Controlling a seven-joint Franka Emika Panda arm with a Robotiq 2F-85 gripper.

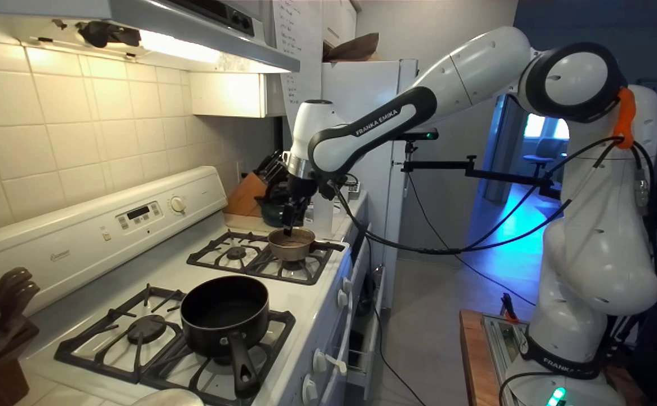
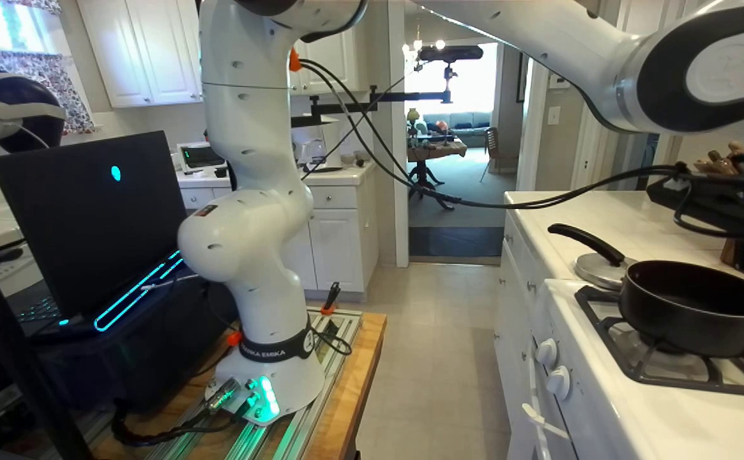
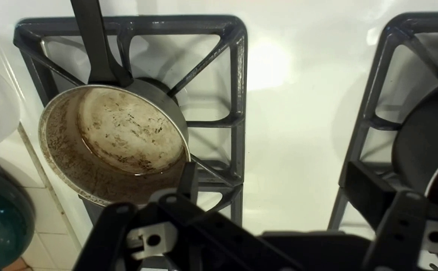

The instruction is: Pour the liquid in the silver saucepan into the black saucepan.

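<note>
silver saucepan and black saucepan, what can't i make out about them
Black saucepan: cut off by the right edge of the wrist view.
Its contents, if any: lost in its dark interior in both exterior views.
Silver saucepan: part of its rim is hidden behind a gripper finger in the wrist view; whether they touch is unclear.

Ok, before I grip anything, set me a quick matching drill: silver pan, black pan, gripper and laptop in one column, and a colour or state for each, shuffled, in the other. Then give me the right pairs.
Column one:
1. Silver pan
2. Black pan
3. Gripper
4. Laptop

Column two:
A. Black, glowing cyan in places
B. Jaws wide apart, nothing held
C. Brown stains inside
D. Dark inside and out

Right pairs: 1-C, 2-D, 3-B, 4-A
</note>
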